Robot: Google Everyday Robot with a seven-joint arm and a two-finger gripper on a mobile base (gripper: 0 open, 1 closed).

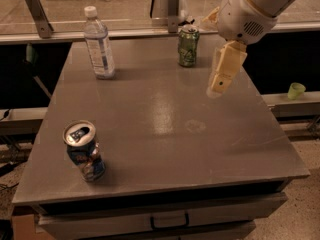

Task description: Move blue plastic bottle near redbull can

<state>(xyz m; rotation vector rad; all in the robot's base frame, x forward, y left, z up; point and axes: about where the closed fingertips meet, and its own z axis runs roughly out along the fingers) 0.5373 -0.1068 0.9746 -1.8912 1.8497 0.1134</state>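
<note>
Camera view:

1. Desk (165,119): grey, flat top. A drawer front with a dark handle (169,221) runs along the near edge.
2. Blue plastic bottle (99,46): stands upright at the far left corner of the desk, white cap on. A pale label wraps the body; its writing cannot be read.
3. Redbull can (84,151): stands near the front left corner, well apart from the bottle and tilted slightly. The body is dented, blue and silver with red marks; no lettering can be read. The silver top shows the pull-tab opening.
4. Green can (188,46): stands upright at the far edge, right of centre. Its print is patterned; no brand can be read.
5. Gripper (220,81): cream-coloured, hangs pointing down from the white arm (250,9) over the right part of the desk, near the green can and on its right and nearer side. It is well apart from the bottle. It holds nothing; how wide it stands cannot be told.
6. Small green cup (296,90): sits off the desk, on a ledge at the right.
</note>
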